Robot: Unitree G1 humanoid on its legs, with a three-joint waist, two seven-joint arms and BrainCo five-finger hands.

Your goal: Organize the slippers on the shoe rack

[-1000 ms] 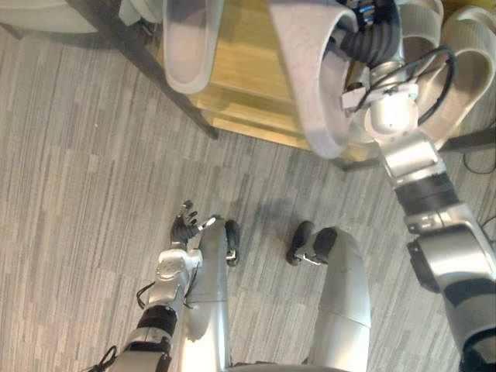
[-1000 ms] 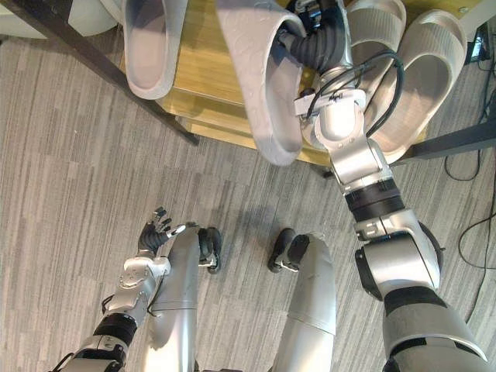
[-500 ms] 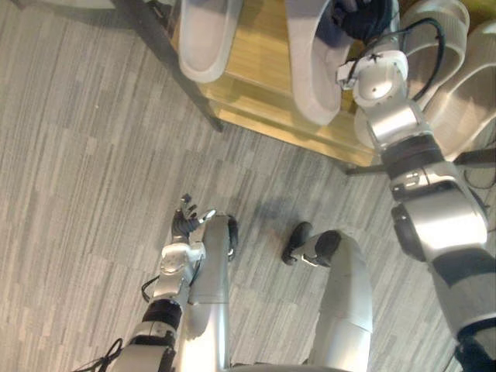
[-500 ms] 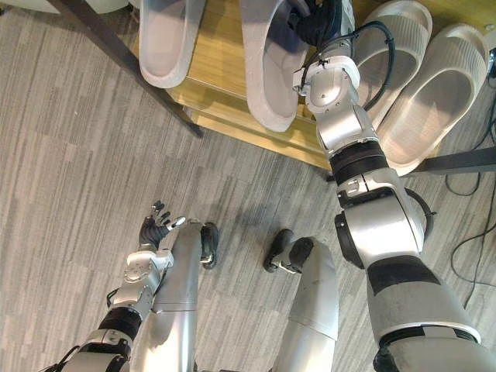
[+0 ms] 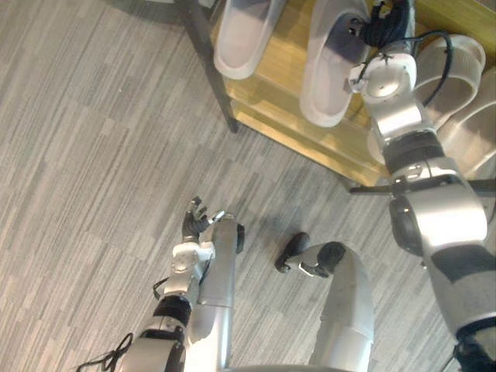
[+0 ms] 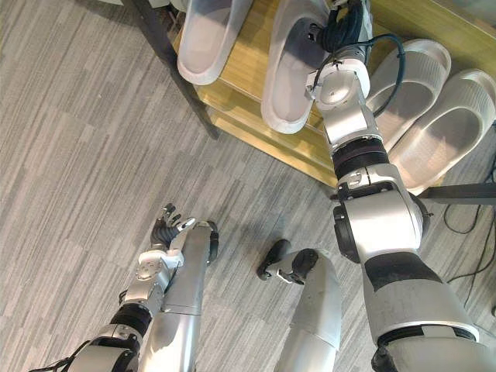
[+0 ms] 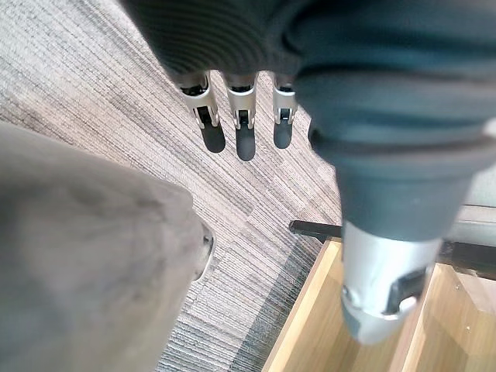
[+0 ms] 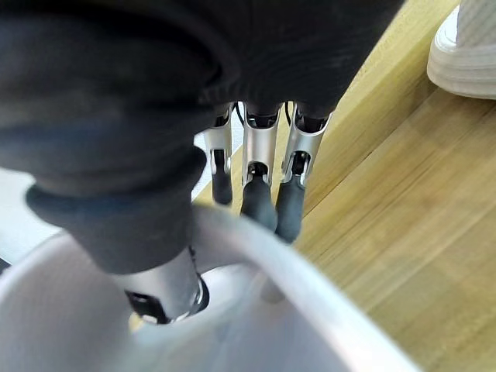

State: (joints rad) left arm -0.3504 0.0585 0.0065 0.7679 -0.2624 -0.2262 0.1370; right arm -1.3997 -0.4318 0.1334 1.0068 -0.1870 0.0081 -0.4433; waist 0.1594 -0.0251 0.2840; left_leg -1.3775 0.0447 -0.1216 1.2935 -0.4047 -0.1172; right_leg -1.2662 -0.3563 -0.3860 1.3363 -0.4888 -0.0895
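The right hand (image 8: 260, 182) is opening around the grey slipper's rim, fingers outside and thumb inside. The slipper is on the shoe rack (image 6: 246, 116)'s wooden shelf, its heel at the front edge. Placement looks nearly done. Next the hand needs to draw away. 2 beige slippers (image 6: 403, 85) lie at the rack's right end. The left hand (image 6: 164, 225) hangs loose and empty in front of the rack, over grey striped carpet (image 6: 77, 155).

Your right arm is stretched far forward, and your right hand (image 8: 256, 167) is opening around the rim of the slipper (image 5: 328, 71), thumb and fingers apart. Your left hand (image 5: 197, 220) hangs low at your side, fingers loosely spread.
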